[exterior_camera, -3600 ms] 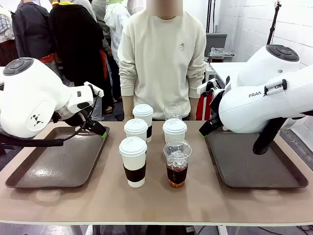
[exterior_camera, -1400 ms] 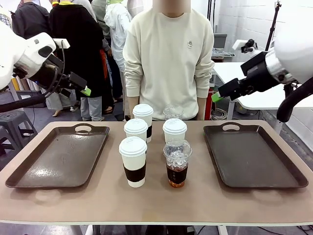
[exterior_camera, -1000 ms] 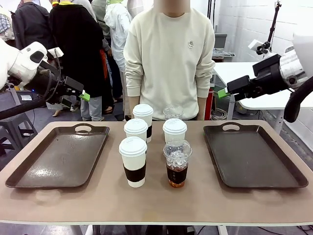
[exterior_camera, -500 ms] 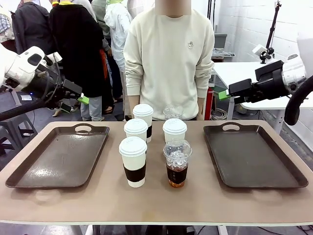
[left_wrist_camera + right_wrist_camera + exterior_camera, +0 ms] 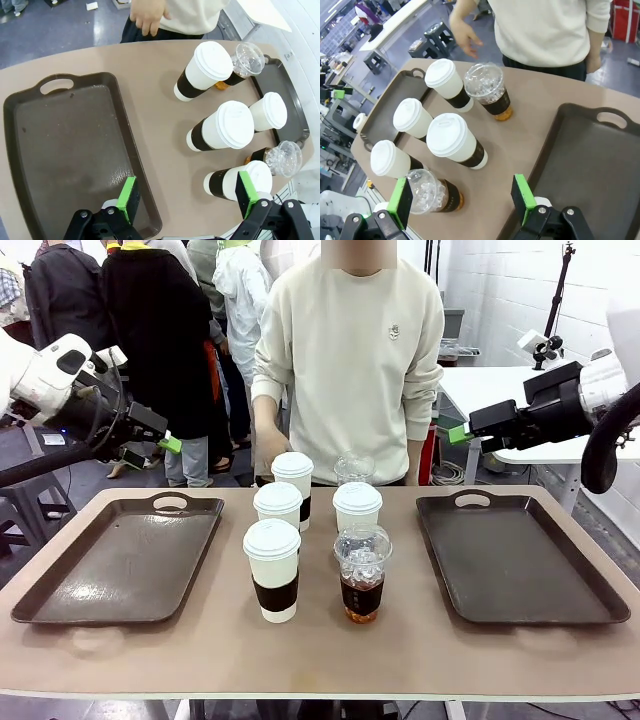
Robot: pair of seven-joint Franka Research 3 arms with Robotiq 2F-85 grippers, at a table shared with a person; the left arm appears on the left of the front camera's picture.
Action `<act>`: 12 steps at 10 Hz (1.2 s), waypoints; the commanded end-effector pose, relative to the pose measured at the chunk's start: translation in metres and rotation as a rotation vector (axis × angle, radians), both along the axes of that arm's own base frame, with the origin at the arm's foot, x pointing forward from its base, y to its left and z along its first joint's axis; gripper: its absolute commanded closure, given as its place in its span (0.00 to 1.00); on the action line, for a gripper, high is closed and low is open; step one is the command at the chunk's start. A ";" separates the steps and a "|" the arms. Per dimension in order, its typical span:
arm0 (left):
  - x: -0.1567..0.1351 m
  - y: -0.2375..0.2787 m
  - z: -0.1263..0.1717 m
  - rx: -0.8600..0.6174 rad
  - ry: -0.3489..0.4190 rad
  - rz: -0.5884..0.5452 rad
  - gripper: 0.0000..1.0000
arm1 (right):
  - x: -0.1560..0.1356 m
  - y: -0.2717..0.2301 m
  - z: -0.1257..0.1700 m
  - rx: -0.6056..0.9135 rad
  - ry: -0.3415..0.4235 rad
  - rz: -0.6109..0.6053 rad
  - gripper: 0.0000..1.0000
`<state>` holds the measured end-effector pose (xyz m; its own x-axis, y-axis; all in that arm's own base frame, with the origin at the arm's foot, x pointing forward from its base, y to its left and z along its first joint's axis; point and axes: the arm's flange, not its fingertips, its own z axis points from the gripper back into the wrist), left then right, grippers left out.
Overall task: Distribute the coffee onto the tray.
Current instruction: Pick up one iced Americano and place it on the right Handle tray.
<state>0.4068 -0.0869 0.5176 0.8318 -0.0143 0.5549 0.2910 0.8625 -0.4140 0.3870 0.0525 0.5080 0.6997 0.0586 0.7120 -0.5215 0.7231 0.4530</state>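
Front view: 4 white lidded paper cups with dark sleeves [image 5: 272, 575] and 2 clear plastic dome-lidded cups [image 5: 362, 580] were grouped between 2 dark brown trays [image 5: 120, 565]. Left gripper [image 5: 187, 194] and right gripper [image 5: 461, 197] were seen open, aloft; a mid-sleeve grasp was judged safest.

The front camera is looking across the surface [image 5: 320, 660] toward the person [image 5: 345, 360] from the near edge. Both wrist cameras are hanging high, peering steeply down past their green fingers [image 5: 128, 197]; all three are sharing the cluster of cups [image 5: 272, 570] between the trays [image 5: 120, 565]

Rear iced coffee [image 5: 354, 467] partly behind lidded cup [image 5: 357, 508]
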 end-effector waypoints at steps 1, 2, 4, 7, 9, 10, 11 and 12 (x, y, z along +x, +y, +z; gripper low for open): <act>0.000 0.000 -0.001 -0.019 0.009 0.001 0.00 | 0.005 0.001 -0.003 0.012 -0.014 0.013 0.00; 0.000 0.000 -0.001 -0.019 0.009 0.001 0.00 | 0.000 0.000 0.000 0.000 0.000 0.000 0.00; 0.000 0.000 -0.001 -0.019 0.009 0.001 0.00 | 0.012 0.003 -0.003 -0.044 -0.060 0.079 0.00; 0.000 0.000 -0.001 -0.019 0.009 0.001 0.00 | 0.032 0.001 -0.012 -0.086 -0.207 0.203 0.00; 0.000 0.000 -0.001 -0.019 0.009 0.001 0.00 | 0.037 -0.003 -0.021 -0.050 -0.241 0.396 0.00; 0.000 0.000 -0.001 -0.019 0.009 0.001 0.00 | 0.034 -0.005 -0.026 -0.048 -0.277 0.514 0.00; 0.000 0.000 -0.001 -0.019 0.009 0.001 0.00 | 0.029 -0.007 -0.030 -0.068 -0.304 0.590 0.00; 0.000 0.000 -0.001 -0.019 0.009 0.001 0.00 | 0.028 -0.007 -0.033 -0.084 -0.307 0.642 0.00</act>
<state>0.4066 -0.0874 0.5177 0.8320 -0.0157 0.5546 0.2907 0.8637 -0.4117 0.4061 0.0548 0.4771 0.3211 0.4148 0.8513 -0.9297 0.3094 0.1999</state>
